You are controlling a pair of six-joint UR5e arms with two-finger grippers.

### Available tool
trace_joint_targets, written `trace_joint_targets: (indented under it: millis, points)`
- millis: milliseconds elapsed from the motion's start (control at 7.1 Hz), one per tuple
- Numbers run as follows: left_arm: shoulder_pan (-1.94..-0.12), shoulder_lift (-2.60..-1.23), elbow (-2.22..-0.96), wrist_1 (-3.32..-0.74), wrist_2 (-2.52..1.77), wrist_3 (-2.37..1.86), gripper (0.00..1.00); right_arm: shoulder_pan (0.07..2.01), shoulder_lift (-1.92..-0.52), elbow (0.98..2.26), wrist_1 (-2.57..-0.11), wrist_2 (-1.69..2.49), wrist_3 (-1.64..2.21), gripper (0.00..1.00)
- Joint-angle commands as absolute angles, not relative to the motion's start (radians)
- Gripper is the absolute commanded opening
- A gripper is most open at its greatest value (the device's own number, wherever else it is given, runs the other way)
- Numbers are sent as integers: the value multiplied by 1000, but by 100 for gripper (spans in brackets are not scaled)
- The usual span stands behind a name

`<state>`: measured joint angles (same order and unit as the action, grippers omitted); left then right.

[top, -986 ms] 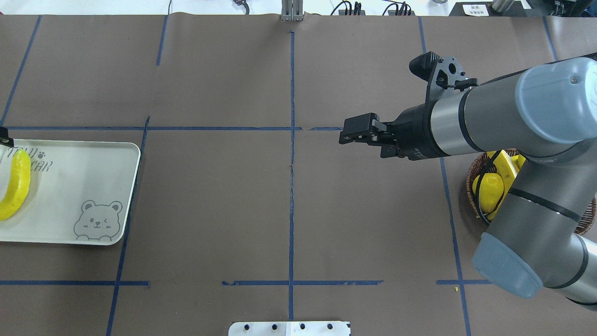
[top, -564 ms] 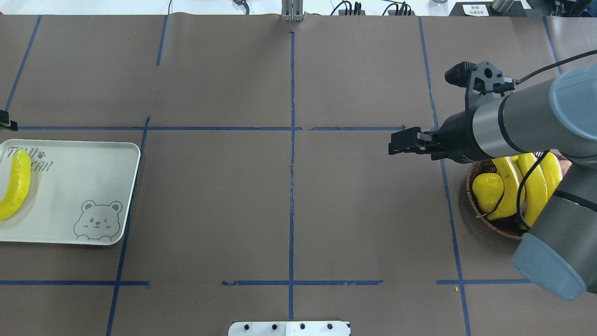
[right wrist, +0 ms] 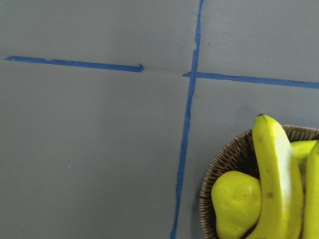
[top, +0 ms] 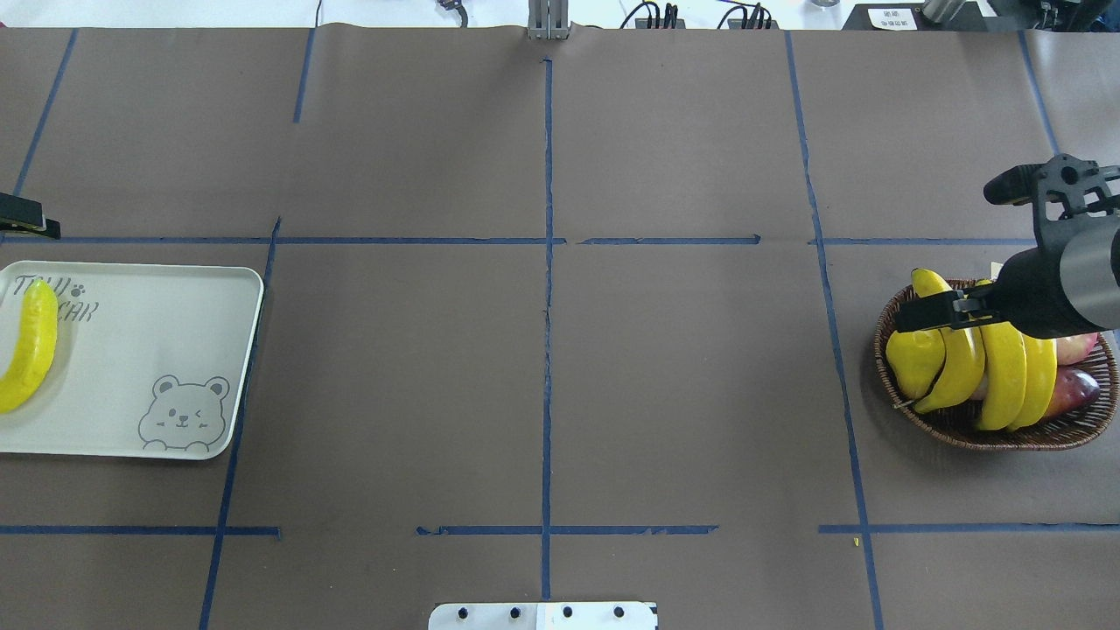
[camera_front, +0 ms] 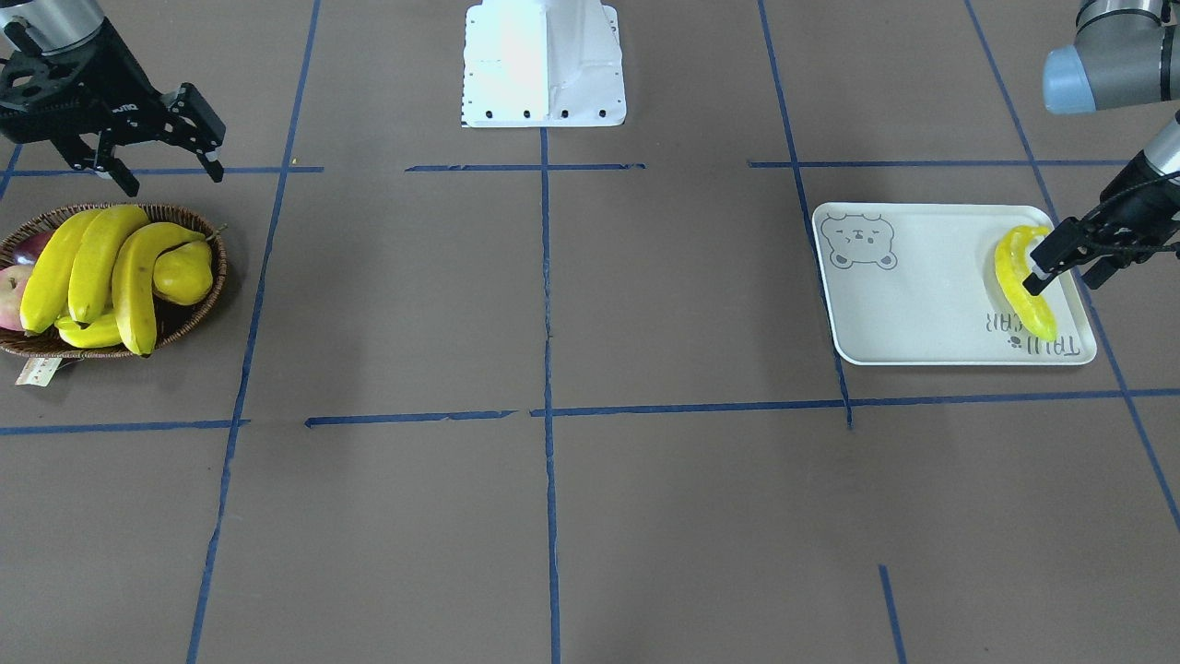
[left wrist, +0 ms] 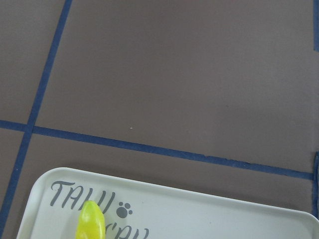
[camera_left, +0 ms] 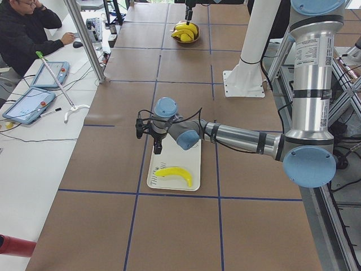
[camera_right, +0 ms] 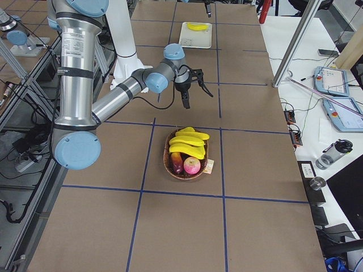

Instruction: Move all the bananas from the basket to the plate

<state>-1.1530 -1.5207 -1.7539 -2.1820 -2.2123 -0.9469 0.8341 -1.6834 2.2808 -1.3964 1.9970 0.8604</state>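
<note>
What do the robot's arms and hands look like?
The left arm and right arm are silver-grey tubes with pale blue caps at the joints and a printed label each. The left hand and right hand are black and two-fingered, with black cables at the wrists.

right tool point(camera_front: 166, 159) spread, just behind basket point(camera_front: 219, 281) | four bananas point(camera_front: 92, 263) inside | one banana point(camera_front: 1032, 314) on plate point(camera_front: 922, 295) | left tool point(camera_front: 1067, 277) above it

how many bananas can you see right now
5. One banana lies on the plate; four bananas lie in the basket. Others may be hidden underneath them.
</note>
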Motion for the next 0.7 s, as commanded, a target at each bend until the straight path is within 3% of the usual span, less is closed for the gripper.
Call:
trace_joint_targets:
  millis: [0,423,564]
  points:
    - [-1097,-1522,-1787,-2181,-2206,-1023,100,845,-1733,2254,-1397,1994,812,100]
    - [-1091,-1523,-1793,-2181,-2207,-1034,100,845,-1821,2229,-1407,1994,695,99]
    - [-1091,-1523,-1793,-2181,-2207,-1034,100,842,-1815,2197,-1407,1990,695,93]
